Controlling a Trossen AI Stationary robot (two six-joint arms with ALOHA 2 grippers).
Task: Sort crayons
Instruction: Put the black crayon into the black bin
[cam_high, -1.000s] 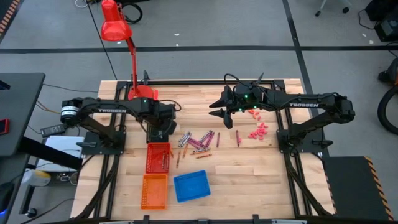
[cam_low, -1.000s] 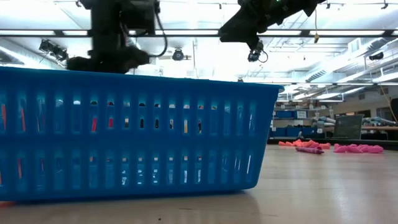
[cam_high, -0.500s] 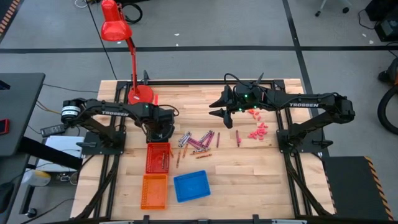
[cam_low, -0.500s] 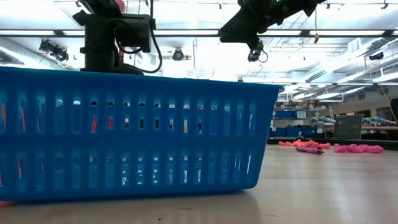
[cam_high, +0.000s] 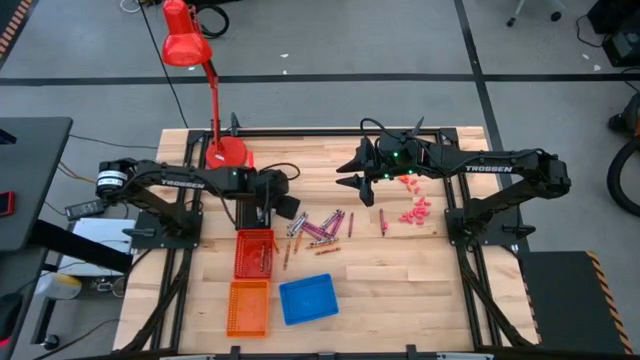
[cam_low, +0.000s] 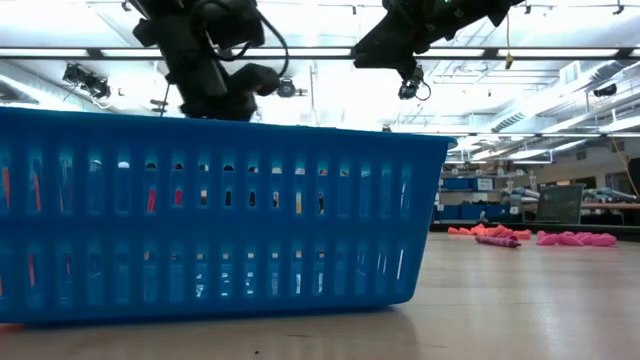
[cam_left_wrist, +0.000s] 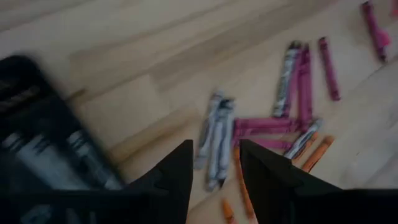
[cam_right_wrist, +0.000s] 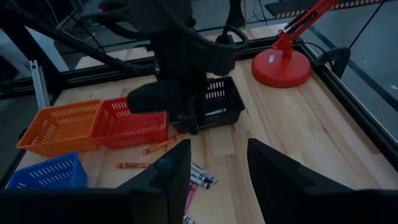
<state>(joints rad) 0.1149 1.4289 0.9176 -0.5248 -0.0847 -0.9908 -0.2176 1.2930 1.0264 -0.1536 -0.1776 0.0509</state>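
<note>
From above, my left gripper (cam_high: 287, 208) hung just past the black basket (cam_high: 252, 209), its nose turned toward the crayons (cam_high: 318, 228) scattered beside it on the table (cam_high: 400, 270). The red basket (cam_high: 254, 252) sat just in front of it, with the orange basket (cam_high: 249, 306) and blue basket (cam_high: 308, 299) further to the front. My right gripper (cam_high: 352, 180) waited well beyond the pile, fingers parted and empty.

From table height, the blue basket's wall blocked the pile; both arms hung above it.

Through my left wrist, the fingers (cam_left_wrist: 177, 180) stood apart with nothing between them, grey and magenta crayons lying just ahead.

I judged I was between picks; next I needed to descend over one crayon, square it between the fingers, and close.
</note>
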